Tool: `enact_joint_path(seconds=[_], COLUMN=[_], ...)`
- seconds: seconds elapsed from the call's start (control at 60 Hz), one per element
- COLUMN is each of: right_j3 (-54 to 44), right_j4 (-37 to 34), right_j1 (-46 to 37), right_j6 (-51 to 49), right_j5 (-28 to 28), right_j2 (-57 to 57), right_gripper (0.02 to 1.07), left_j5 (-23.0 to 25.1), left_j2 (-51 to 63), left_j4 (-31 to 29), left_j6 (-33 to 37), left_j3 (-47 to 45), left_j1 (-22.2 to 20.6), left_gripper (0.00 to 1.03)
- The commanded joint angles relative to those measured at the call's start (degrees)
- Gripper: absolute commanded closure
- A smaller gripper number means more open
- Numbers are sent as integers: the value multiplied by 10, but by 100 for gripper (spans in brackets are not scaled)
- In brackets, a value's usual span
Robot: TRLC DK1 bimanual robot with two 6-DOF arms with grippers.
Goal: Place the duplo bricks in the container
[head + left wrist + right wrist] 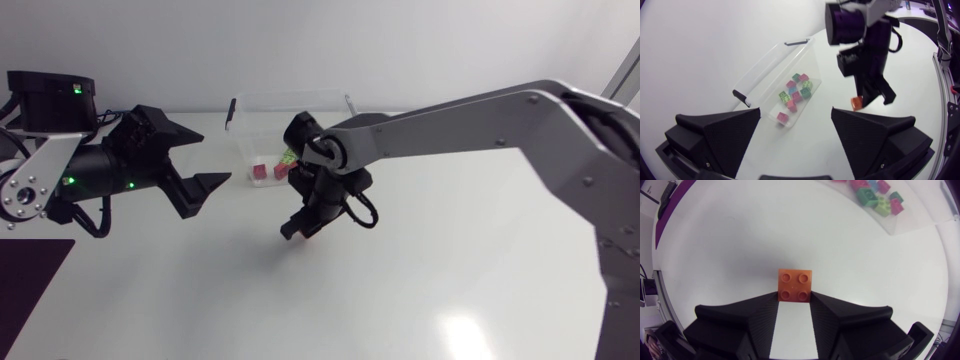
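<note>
Gripping a square, four-studded orange brick (304, 237) at centre frame, the right end effector (300, 229) hangs below the clear plastic container (290, 112); centre-left, the left end effector (205, 162) gapes apart. Left wrist view: coloured bricks (795, 94) lie inside the container. Right wrist view: matte wedge fingers (752, 317) pinch the brick's sides.

**Three cameras: one overhead, two on wrists**

Our head view looks down on the table (450, 290) from far enough to take in both arms. From our left gripper (796, 115), its camera sees the container (771, 75) at 11 o'clock and our right gripper (862, 101) at 1 o'clock. Our right wrist camera sits close over the table, with the orange brick (795, 285) at 12. All three views share the container.
</note>
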Motion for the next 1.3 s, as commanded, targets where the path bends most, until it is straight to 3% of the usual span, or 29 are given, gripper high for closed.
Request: enact_joint_path(seconds=[0.0,0.367,0.767,0.883,1.15,1.2,1.283], right_j3=[-7,115,300,329,432,442,459], right_j4=[1,0,2,35,31,32,31], right_j1=[-13,-48,-92,-103,-129,-130,-132], right_j6=[9,-6,-41,-51,-63,-63,-64], right_j5=[13,41,49,49,43,43,43], right_j2=[-53,-71,52,85,170,180,194], right_gripper=[78,78,78,78,77,67,15], left_j5=[-4,-27,-49,-50,-50,-50,-50], left_j2=[-15,-71,-164,-194,-260,-270,-281], left_j4=[-11,-34,-71,-84,-120,-125,-129], left_j6=[14,29,21,17,17,17,11], left_j3=[-29,-124,-194,-210,-228,-228,-227], left_j1=[-3,-7,-25,-20,-6,-5,-4], left_gripper=[5,5,4,5,5,4,4])
